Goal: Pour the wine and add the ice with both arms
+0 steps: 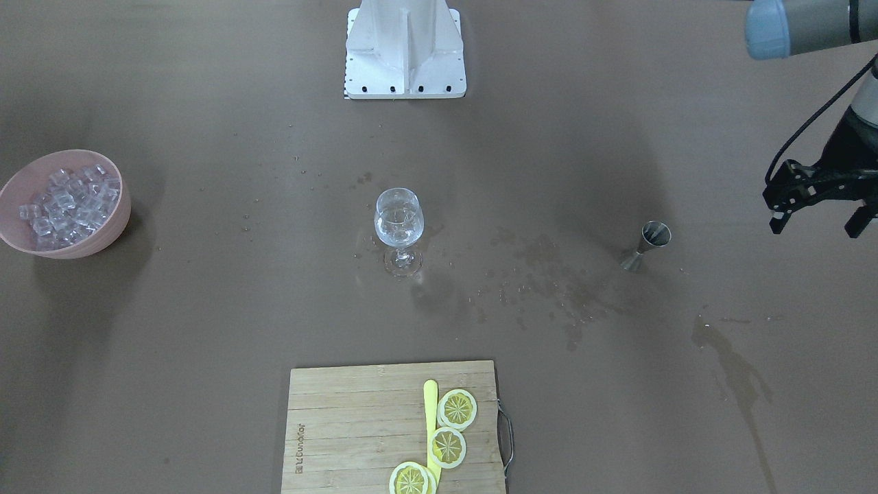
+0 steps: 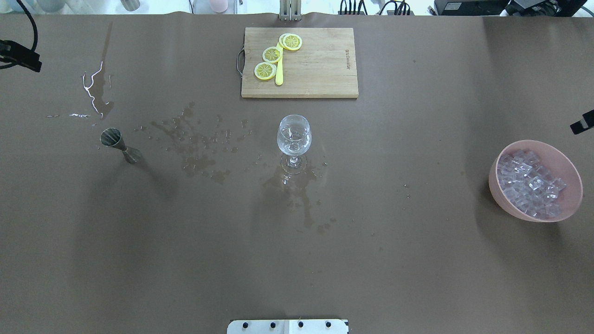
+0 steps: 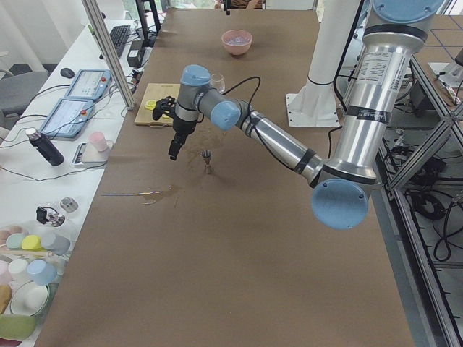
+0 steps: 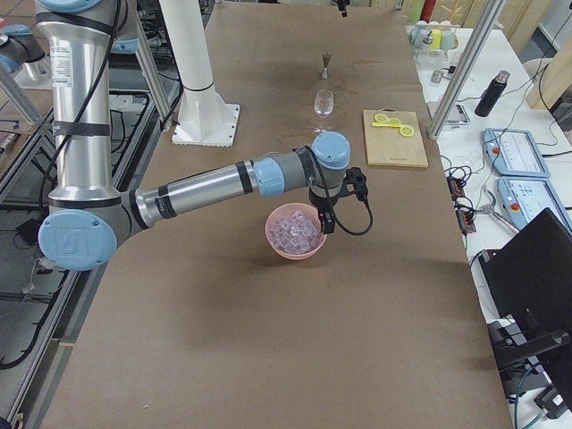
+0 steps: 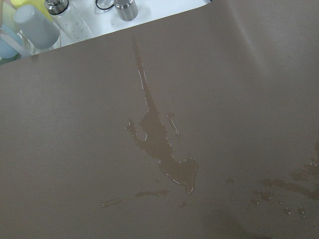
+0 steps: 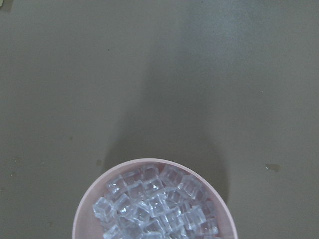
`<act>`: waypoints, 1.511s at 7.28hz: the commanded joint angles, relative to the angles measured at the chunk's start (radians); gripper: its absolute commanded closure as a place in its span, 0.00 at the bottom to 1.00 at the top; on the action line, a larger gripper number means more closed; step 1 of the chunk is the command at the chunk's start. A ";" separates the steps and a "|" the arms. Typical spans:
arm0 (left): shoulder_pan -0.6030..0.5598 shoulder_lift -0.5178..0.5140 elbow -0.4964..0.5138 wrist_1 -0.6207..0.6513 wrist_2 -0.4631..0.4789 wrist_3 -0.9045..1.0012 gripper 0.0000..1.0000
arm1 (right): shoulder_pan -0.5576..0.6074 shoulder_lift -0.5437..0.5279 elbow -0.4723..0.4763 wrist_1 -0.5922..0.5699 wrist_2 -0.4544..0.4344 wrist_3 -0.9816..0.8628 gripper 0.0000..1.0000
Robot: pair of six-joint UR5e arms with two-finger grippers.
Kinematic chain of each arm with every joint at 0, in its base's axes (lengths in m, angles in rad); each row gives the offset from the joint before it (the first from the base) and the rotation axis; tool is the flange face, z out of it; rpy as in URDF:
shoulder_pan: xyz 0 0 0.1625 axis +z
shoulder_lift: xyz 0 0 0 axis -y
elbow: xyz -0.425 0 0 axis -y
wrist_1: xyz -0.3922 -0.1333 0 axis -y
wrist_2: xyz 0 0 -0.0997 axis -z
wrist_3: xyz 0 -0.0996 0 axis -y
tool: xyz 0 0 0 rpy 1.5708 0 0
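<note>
A stemmed wine glass (image 1: 398,219) stands upright mid-table with a small amount of clear wine (image 2: 292,146) in its bowl. A pink bowl (image 2: 496,185) at the robot's right holds a heap of clear ice cubes (image 2: 529,181); the ice also shows in the right wrist view (image 6: 154,209). A steel jigger (image 1: 648,243) stands upright at the robot's left. My left gripper (image 1: 817,225) hangs open and empty above the table, beyond the jigger. My right gripper (image 4: 326,219) hovers by the far rim of the ice bowl; its jaws are open.
A wooden cutting board (image 2: 320,65) with lemon slices (image 2: 273,54) and a yellow knife (image 2: 279,74) lies on the far side. Spilled liquid (image 2: 199,144) wets the table between jigger and glass, with another puddle (image 5: 162,149) under the left wrist. The white base block (image 1: 405,48) is at the robot's edge.
</note>
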 commanded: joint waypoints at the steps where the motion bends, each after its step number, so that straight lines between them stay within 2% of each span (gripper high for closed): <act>1: -0.021 -0.033 0.031 0.042 -0.018 0.017 0.02 | -0.160 -0.025 -0.006 0.236 -0.114 0.264 0.00; 2: -0.021 -0.036 0.056 0.052 -0.015 0.017 0.02 | -0.200 -0.035 -0.006 0.241 -0.142 0.271 0.00; 3: -0.023 -0.027 0.070 0.068 -0.021 0.017 0.02 | -0.261 -0.042 -0.006 0.241 -0.218 0.261 0.00; 4: -0.021 -0.039 0.085 0.136 -0.025 0.017 0.02 | -0.284 -0.053 -0.004 0.243 -0.258 0.247 0.00; 5: -0.023 -0.049 0.085 0.152 -0.025 0.017 0.02 | -0.295 -0.059 -0.009 0.241 -0.282 0.228 0.01; 7: -0.024 -0.053 0.085 0.160 -0.025 0.017 0.02 | -0.307 -0.091 -0.007 0.238 -0.274 0.210 0.02; 10: -0.037 -0.057 0.085 0.174 -0.025 0.015 0.02 | -0.334 -0.113 -0.010 0.231 -0.283 0.143 0.15; 11: -0.037 -0.059 0.085 0.174 -0.025 0.015 0.02 | -0.334 -0.113 -0.012 0.226 -0.283 0.141 0.27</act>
